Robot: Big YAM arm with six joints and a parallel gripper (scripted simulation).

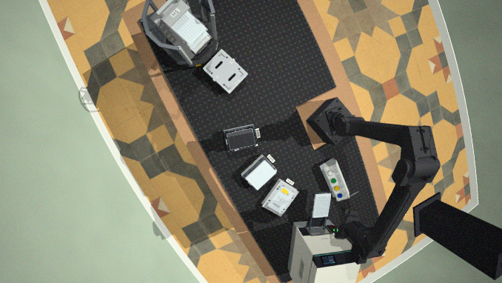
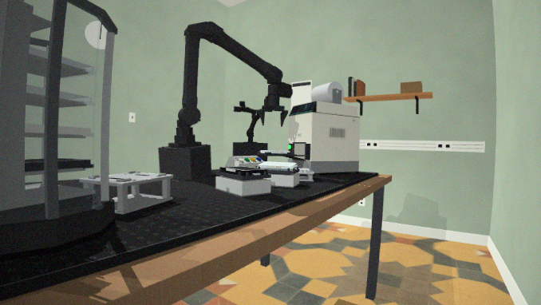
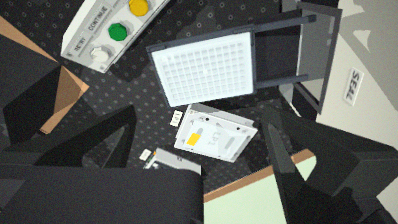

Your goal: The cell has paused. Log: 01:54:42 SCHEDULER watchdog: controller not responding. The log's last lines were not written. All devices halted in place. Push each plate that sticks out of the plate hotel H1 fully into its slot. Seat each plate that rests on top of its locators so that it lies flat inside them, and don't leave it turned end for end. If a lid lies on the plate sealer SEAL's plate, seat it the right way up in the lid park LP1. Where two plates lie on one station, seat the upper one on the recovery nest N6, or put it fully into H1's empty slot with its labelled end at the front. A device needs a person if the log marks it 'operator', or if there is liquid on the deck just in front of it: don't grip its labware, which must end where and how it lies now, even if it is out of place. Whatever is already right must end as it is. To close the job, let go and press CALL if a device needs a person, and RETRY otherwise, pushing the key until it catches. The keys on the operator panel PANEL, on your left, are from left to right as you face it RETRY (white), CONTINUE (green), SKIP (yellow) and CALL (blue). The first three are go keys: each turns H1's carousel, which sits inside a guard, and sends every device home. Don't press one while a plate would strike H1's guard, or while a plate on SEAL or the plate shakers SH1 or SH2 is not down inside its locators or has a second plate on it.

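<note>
Top view: the gripper (image 1: 342,222) hangs beside the sealer (image 1: 315,252), near its white plate (image 1: 321,204) on the extended tray; the panel (image 1: 334,179) lies just beside on the bench (image 1: 259,55).

Exterior view: the gripper (image 2: 273,116) hangs above the plate (image 2: 278,164), 2 fingers (image 2: 284,116) spread wide, touching nothing.

Wrist view: both fingers stand wide, empty, over the plate (image 3: 207,67) and lid park (image 3: 215,132).

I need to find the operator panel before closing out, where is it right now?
In the top view the operator panel lies on the black mat between the arm's base and the sealer, just right of the white plate on the sealer's tray.
</note>
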